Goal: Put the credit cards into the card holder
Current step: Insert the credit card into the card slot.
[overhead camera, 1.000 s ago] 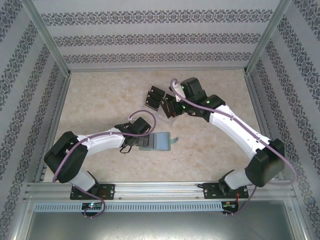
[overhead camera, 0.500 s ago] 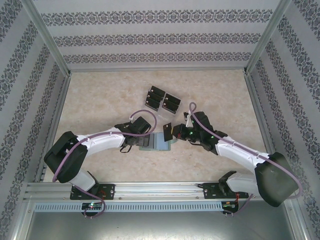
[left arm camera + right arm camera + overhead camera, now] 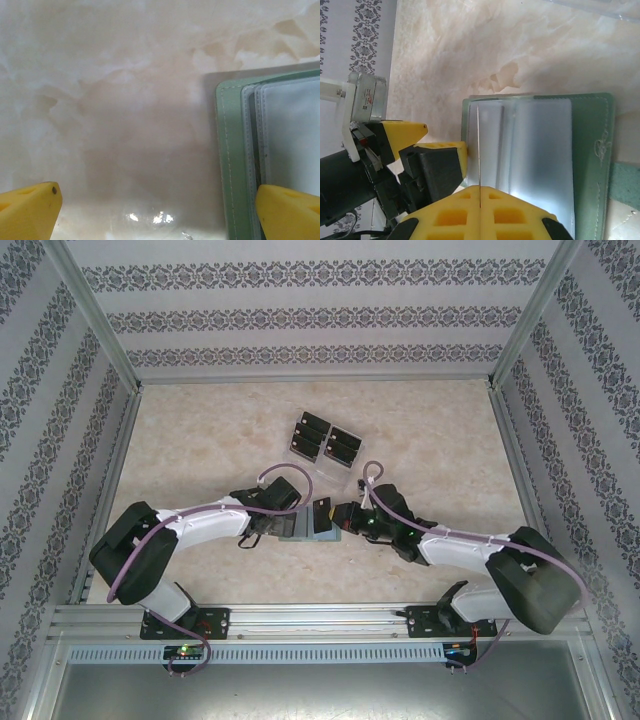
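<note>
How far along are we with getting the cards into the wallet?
Done: wallet lies open, sleeves seemingly empty. In hand: right hand grips one card edge-on over it; left hand, open, has a finger at its edge. Left: the cards farther back.

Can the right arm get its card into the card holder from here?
Likely yes: the right end effector holds the credit card edge-on at the open card holder, and the left end effector touches only its edge.
</note>
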`<state>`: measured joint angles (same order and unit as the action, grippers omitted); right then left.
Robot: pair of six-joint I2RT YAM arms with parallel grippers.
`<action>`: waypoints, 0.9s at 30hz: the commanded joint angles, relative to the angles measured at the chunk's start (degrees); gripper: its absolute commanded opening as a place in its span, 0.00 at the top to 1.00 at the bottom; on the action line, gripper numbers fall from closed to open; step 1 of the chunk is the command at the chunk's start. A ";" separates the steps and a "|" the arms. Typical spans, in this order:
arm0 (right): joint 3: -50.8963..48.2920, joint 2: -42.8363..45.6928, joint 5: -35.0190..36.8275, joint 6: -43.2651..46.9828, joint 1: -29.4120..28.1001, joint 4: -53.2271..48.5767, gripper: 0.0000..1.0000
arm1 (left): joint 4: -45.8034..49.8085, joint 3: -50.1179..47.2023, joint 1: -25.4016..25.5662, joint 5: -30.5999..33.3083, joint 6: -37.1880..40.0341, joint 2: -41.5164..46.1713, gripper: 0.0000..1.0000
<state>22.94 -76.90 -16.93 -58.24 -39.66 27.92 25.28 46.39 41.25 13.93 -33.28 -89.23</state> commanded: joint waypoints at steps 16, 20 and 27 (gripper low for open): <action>-2.90 -9.43 3.48 -3.25 -1.48 17.05 1.00 | 1.92 -1.48 0.41 1.45 -1.09 -1.00 0.00; -2.90 -11.22 3.24 -4.12 -1.73 19.35 1.00 | 1.88 -1.57 0.41 1.45 -1.18 -1.04 0.00; -2.90 -14.30 2.55 -5.13 -1.82 22.38 1.00 | 2.05 -1.23 0.41 1.36 -1.17 -0.95 0.00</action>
<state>20.45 -90.13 -14.39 -62.54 -40.77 46.50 25.02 46.00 41.25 14.00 -33.85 -89.23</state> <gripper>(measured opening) 0.053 0.999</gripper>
